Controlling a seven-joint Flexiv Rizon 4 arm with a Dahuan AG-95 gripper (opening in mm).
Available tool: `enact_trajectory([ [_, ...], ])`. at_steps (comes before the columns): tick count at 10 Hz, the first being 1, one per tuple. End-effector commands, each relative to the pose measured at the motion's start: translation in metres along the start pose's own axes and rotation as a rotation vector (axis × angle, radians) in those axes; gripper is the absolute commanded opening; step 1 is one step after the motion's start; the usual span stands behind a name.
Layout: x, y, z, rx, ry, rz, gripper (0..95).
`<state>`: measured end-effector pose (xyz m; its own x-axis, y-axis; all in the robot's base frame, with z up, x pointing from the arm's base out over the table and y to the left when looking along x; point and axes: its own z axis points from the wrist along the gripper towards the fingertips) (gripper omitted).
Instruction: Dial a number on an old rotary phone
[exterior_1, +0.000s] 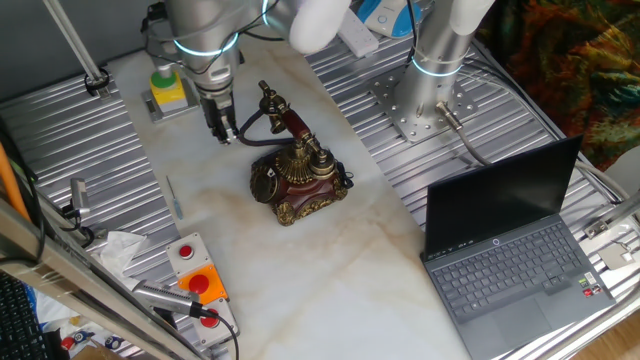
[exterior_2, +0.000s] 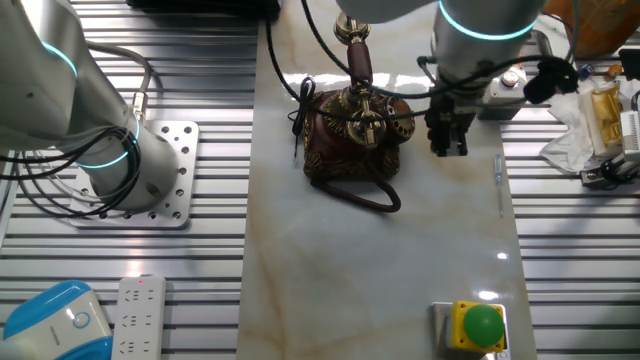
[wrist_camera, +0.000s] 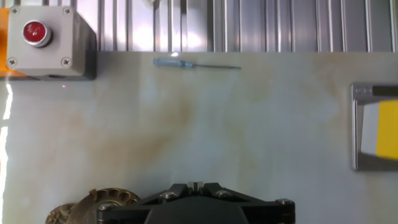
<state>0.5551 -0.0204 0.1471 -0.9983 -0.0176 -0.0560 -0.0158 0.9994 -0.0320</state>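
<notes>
The old rotary phone (exterior_1: 298, 172) stands mid-table, dark red with brass trim and feet. Its round dark dial (exterior_1: 265, 181) faces the front left. The red-and-brass handset (exterior_1: 284, 114) lies on the cradle, and a black cord loops beside it. In the other fixed view the phone (exterior_2: 352, 138) sits just left of my gripper (exterior_2: 447, 140). My gripper (exterior_1: 222, 130) hangs beside the phone, fingers pointing down with their tips well above the tabletop, shut on nothing. In the hand view the fingertips (wrist_camera: 196, 185) meet at the bottom edge. Only a brass corner of the phone (wrist_camera: 93, 204) shows at lower left.
A thin screwdriver (wrist_camera: 196, 63) lies on the marble ahead of the hand. A red button box (wrist_camera: 43, 40) sits nearby, and a yellow box with a green button (exterior_1: 168, 88) behind the gripper. An open laptop (exterior_1: 510, 250) is at right. A second arm's base (exterior_1: 435, 80) stands behind.
</notes>
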Motion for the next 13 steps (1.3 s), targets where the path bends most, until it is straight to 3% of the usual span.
enact_trajectory([
  [1,-0.008,-0.005,0.005,-0.012,-0.001,-0.004,0.0],
  [4,-0.02,-0.008,0.02,-0.012,-0.011,-0.023,0.0],
  [13,-0.066,-0.004,0.035,-0.011,-0.005,-0.039,0.0],
])
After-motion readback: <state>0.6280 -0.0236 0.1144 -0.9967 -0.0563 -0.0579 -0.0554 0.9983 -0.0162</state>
